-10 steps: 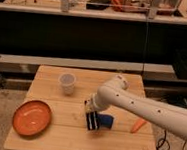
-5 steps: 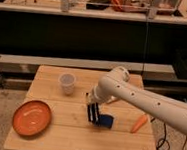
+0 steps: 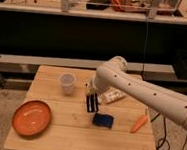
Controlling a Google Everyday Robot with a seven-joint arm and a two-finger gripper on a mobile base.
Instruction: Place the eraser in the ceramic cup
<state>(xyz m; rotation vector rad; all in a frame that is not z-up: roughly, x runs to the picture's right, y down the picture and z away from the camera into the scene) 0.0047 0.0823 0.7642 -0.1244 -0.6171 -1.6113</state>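
Room: a dim workshop with dark shelving and a long cluttered bench behind; in front stands a small pale wooden table (image 3: 55, 138) on a speckled floor.
Gripper: the gripper (image 3: 90, 94) hangs over the middle of the table, a little toward its back edge, at the end of a white arm (image 3: 145, 92) that reaches in from the right; its fingers are closed on the top end of the eraser.
Eraser: the eraser (image 3: 91, 104), black with pale stripes, hangs nearly upright below the gripper, its lower end well clear of the table top.
Ceramic cup: the ceramic cup (image 3: 66, 82) stands upright near the table's back edge, left of the gripper, apart from the eraser, with nothing between them.
Blue pad: a blue pad (image 3: 103, 121) lies flat on the table, below and to the right of the eraser.
White bottle: a white bottle (image 3: 112, 96) lies on its side right of the gripper, partly hidden by the arm.
Carrot: an orange carrot (image 3: 138, 123) lies near the table's right edge.
Plate: an orange plate (image 3: 31, 118) sits at the front left corner, well apart from the cup.
Change: against the earlier frames the gripper and eraser are farther back on the table and nearer the cup; the blue pad, then partly hidden by the eraser, now shows whole.
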